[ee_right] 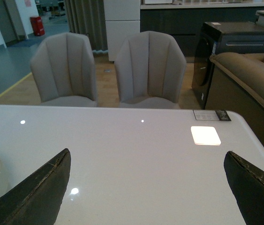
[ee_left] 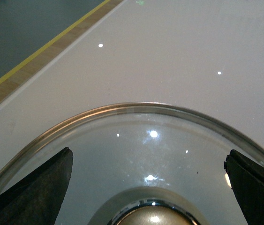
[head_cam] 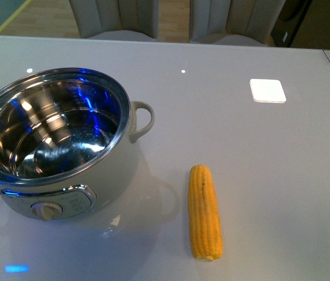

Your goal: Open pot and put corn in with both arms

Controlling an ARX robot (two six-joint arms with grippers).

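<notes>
Pot (head_cam: 121,175) stands lidless at the table's (head_cam: 270,152) left, corn (head_cam: 204,212) lying near its right, left gripper (ee_left: 148,159) spread over the lid (ee_left: 122,140), right gripper (ee_right: 147,159) spread above bare table; an off-centre pinch could let the round cob roll away.

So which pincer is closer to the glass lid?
Left. The left pincer hangs open over the lid, straddling its knob; the right pincer faces the table, no lid in view.

The white pot (head_cam: 65,175) stands lidless, its steel interior empty, by the worktop's (head_cam: 252,146) near left corner. The yellow corn (head_cam: 204,213) lies apart, one end toward the near edge.
</notes>
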